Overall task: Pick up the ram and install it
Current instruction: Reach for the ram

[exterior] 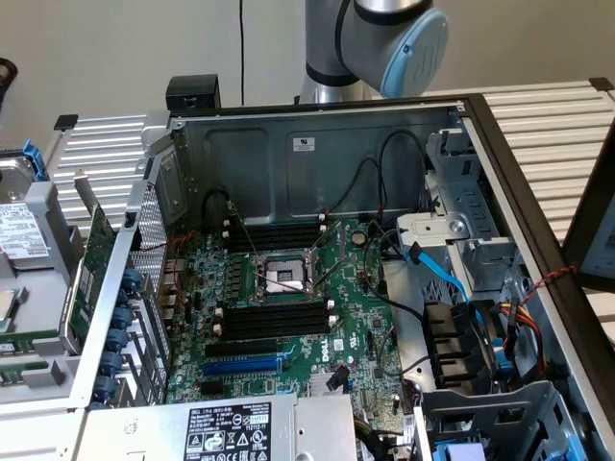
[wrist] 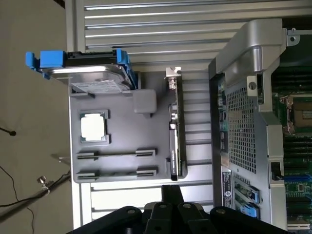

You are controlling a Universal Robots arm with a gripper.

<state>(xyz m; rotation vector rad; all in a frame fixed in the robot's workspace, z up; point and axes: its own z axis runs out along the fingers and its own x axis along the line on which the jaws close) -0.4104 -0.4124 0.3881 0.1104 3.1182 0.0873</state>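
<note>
Two sticks of ram (wrist: 117,154): we see them lying parallel in the grey tray (wrist: 122,112), at the lower left of the exterior frame, with nothing touching them.
Gripper (wrist: 171,192): its fingers are closed together on nothing; it hangs over the tray's edge, near the sticks' ends.
Memory slots (exterior: 274,322): long, black and vacant, flanking the CPU socket (exterior: 279,277) at the centre of the exterior frame, well apart from the tray.
Risk, contact: we judge that closed fingers lowered onto a stick would press its edge rather than straddle it.
Risk, wrong part: the expansion card (wrist: 174,131) stands upright just beside the sticks' ends; an offset approach could knock or seize it.
Risk, seating: a stick carried tilted could jam against a slot's clips.
Obstacle: the case's perforated rear wall (wrist: 241,126) rises between tray and motherboard (exterior: 288,375).
Surroundings: a hard drive (wrist: 92,73) in a blue caddy and a loose processor (wrist: 92,127) share the tray; black cables (exterior: 404,317) trail right of the slots.
</note>
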